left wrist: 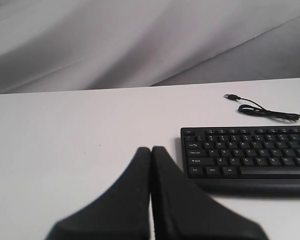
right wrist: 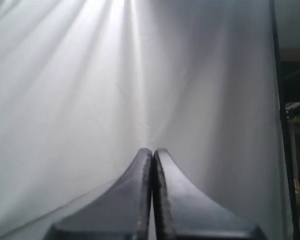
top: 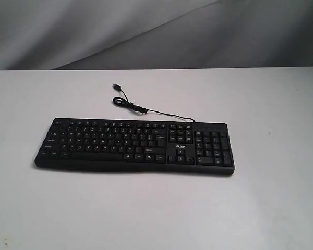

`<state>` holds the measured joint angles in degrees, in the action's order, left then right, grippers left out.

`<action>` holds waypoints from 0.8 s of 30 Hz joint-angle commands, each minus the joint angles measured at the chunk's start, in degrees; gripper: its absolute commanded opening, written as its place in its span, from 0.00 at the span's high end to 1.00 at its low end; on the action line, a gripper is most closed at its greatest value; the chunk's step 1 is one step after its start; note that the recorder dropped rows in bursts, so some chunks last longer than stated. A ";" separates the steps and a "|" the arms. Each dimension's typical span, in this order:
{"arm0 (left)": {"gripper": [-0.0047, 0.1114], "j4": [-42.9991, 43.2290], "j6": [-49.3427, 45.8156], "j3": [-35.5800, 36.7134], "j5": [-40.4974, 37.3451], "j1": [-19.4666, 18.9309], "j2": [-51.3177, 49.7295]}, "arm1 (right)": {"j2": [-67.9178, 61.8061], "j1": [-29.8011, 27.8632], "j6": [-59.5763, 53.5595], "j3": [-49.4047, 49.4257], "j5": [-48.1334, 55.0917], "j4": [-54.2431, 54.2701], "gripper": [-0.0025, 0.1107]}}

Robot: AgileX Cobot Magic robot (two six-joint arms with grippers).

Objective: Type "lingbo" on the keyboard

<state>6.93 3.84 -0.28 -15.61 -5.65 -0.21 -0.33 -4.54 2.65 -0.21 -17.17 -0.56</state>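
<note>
The long black keyboard (top: 135, 146) with a number pad and a white acer logo lies flat on the white table (top: 271, 208), its thin USB cable (top: 141, 108) curling away behind it. Neither arm shows in the exterior view. In the left wrist view the keyboard (left wrist: 247, 157) has its Ctrl corner just beyond my left gripper (left wrist: 151, 150), which is shut and empty, off the keyboard's left end over bare table. My right gripper (right wrist: 153, 151) is also shut and empty, pointing at a white curtain (right wrist: 90, 90); no keyboard shows there.
A grey draped backdrop (top: 146, 31) hangs behind the table's far edge. In the right wrist view a dark vertical post (right wrist: 282, 125) and dim shelving stand at one side.
</note>
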 commanded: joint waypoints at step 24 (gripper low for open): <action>0.96 -0.21 0.12 0.28 0.39 -0.06 0.21 | -25.44 0.00 28.65 -22.88 10.19 -10.19 0.98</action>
<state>6.93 3.84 -0.28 -15.61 -5.65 -0.21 -17.79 -4.54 28.34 -18.85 -14.78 -4.88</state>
